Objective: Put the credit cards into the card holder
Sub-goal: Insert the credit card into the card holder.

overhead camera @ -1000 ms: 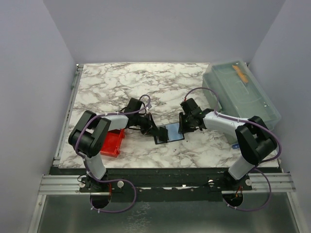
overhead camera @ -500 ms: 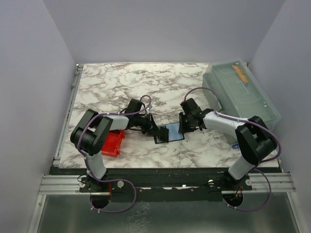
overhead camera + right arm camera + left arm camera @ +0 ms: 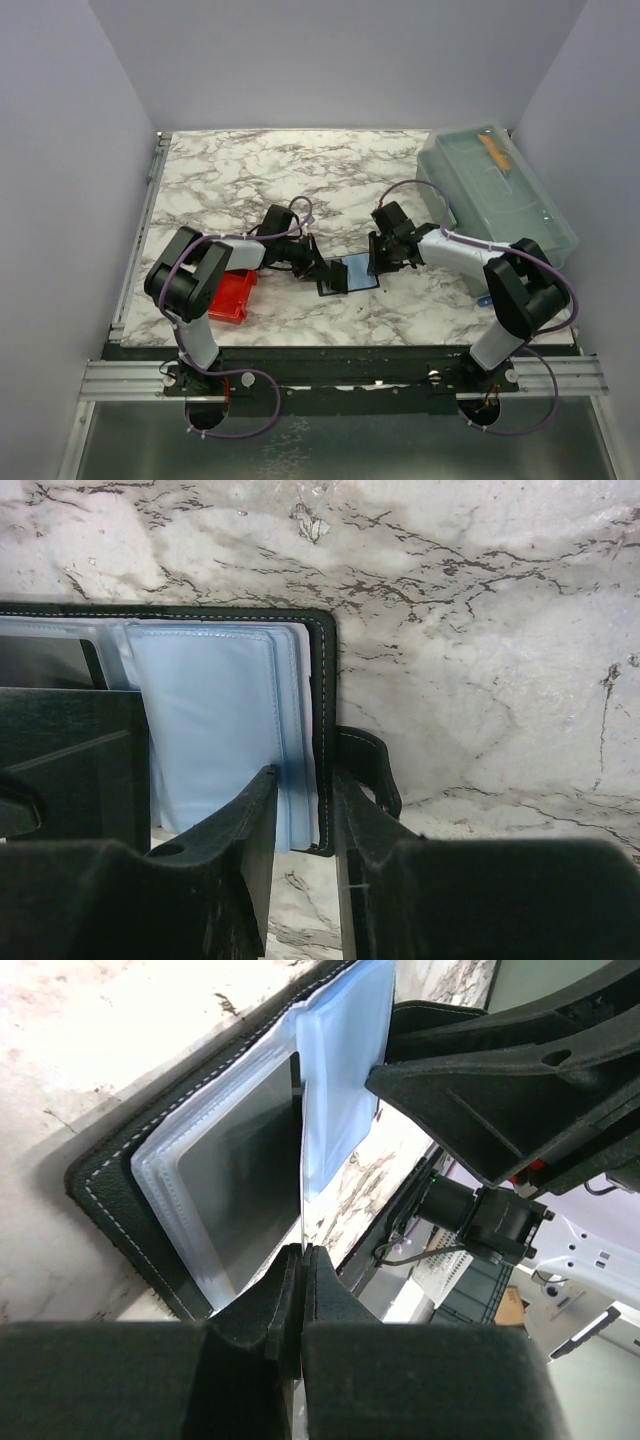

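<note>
Insertion step: card holder (image 3: 352,272) lies open mid-desk (image 3: 230,170). Right hand (image 3: 300,805) straddles its right cover edge. Left hand (image 3: 302,1258) is clenched on a thin black card. Next — seat it squarely in a pocket.

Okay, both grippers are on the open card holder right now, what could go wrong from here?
1. The left gripper pinches only a thin black card; a hard push may bend it or let it slip out.
2. The right gripper straddles just one edge of the card holder, so the case might twist or lift off the table.
3. The two grippers sit very close together and could collide.
</note>
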Controlling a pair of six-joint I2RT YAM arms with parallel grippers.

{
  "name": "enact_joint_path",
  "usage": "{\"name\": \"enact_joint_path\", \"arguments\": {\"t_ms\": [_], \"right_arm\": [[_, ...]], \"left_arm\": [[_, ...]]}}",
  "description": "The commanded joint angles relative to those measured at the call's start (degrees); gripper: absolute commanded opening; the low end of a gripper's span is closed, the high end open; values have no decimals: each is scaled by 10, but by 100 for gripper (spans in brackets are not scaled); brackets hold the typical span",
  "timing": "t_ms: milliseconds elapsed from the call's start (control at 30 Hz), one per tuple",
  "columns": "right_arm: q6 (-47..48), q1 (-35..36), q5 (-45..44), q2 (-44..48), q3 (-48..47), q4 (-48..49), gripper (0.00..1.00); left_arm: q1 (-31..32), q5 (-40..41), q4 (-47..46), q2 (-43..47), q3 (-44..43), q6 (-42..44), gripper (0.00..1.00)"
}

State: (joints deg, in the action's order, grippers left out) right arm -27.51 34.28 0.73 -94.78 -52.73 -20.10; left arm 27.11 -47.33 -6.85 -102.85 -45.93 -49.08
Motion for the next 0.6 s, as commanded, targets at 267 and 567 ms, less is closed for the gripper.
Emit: {"name": "enact_joint_path", "arguments": {"t_ms": [267, 567], "right_arm": [[11, 2, 12, -36, -1, 9, 27], [13, 2, 15, -40, -5, 6, 26]], "left_arm": [[10, 18, -22, 47, 35, 13, 0], [10, 18, -21, 20, 28, 12, 0]]}}
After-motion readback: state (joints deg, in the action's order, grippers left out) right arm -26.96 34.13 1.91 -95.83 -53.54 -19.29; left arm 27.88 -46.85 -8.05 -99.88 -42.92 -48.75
